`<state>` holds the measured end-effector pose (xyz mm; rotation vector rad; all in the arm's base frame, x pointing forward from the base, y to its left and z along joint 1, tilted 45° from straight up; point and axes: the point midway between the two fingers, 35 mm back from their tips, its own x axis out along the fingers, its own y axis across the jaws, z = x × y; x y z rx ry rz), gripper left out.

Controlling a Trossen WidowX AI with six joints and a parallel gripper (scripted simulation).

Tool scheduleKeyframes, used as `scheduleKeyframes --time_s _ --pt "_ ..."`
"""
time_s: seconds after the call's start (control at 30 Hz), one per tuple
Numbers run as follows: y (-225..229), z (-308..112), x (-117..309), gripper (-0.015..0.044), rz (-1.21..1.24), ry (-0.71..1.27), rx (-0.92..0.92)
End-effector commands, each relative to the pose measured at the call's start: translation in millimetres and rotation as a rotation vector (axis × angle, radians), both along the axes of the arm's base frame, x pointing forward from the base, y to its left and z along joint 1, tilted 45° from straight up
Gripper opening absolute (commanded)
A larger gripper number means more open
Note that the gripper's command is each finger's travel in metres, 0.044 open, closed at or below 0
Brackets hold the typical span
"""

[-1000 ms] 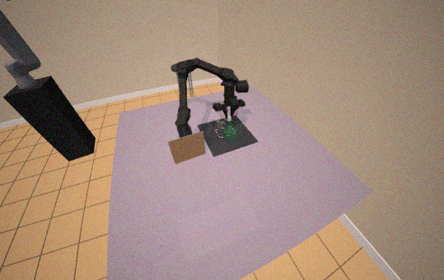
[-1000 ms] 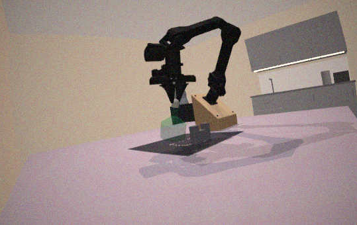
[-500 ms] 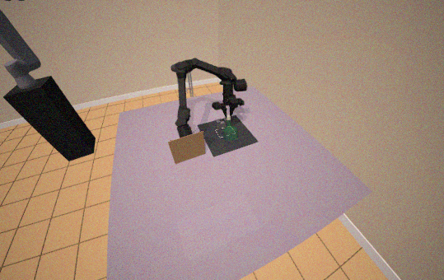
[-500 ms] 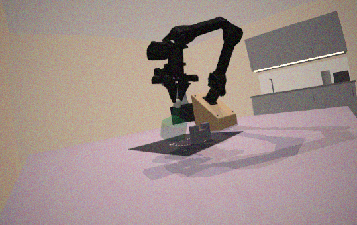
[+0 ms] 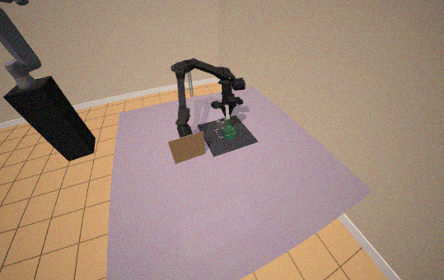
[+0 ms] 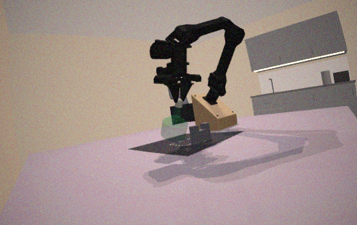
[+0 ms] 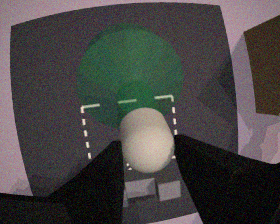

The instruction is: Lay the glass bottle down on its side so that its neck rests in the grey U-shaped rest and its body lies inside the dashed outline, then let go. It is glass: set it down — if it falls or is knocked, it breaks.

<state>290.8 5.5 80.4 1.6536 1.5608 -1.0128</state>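
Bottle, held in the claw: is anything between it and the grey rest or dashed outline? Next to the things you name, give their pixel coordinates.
Nothing visible stands between the green bottle [image 5: 230, 132] [image 6: 174, 128] [image 7: 130, 55] and the grey rest [image 6: 201, 133] [image 7: 141, 188] or the dashed outline [image 7: 86, 132].

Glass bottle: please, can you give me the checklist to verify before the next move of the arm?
1. Hand shut on the bottle's pale top: ok.
2. Glass bottle lying on its side: not ok, near upright.
3. Neck in the grey U-shaped rest: not ok.
4. Body inside the dashed outline: not ok.
5. Grip firm enough against slipping: cannot tell.
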Motion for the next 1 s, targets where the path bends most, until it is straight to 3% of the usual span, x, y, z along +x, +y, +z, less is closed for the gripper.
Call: scheduleKeyframes --time_s 0.0,0.97 --pt "8 5 1 0.0112 0.002 -0.002 0.011" --pt "31 17 2 0.0112 -0.017 0.011 -0.061"
